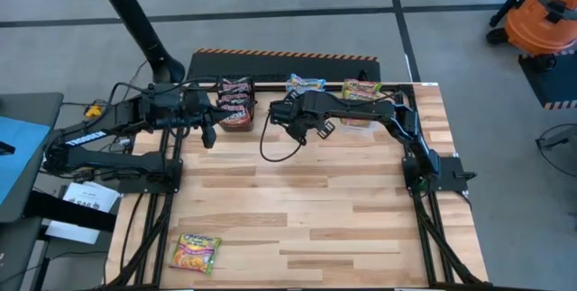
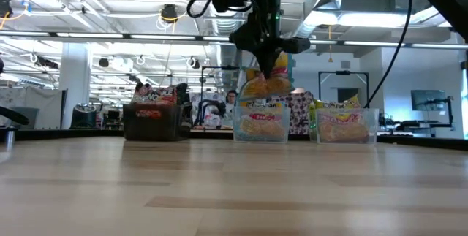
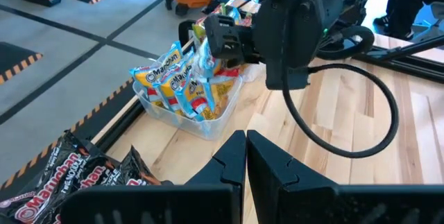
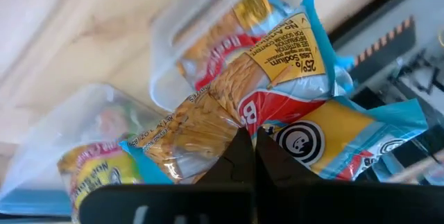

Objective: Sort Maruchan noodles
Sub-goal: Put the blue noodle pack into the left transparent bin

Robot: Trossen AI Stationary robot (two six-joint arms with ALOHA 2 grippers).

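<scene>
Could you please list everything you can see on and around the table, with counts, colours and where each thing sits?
Black box: one, far edge toward the left, holding maroon packets.
Clear tub: one, far edge at centre, holding blue-edged packets.
Second clear tub: one, far edge toward the right, holding green/yellow-edged packets.
Loose green/yellow-edged packet: one, near left corner of the table.
Held blue-edged packet: one, above the centre tub.
Orange vacuum: one, on the floor beyond the right side.
Right gripper: shut on the blue-edged packet.
Left gripper: shut, empty, near the black box.
</scene>
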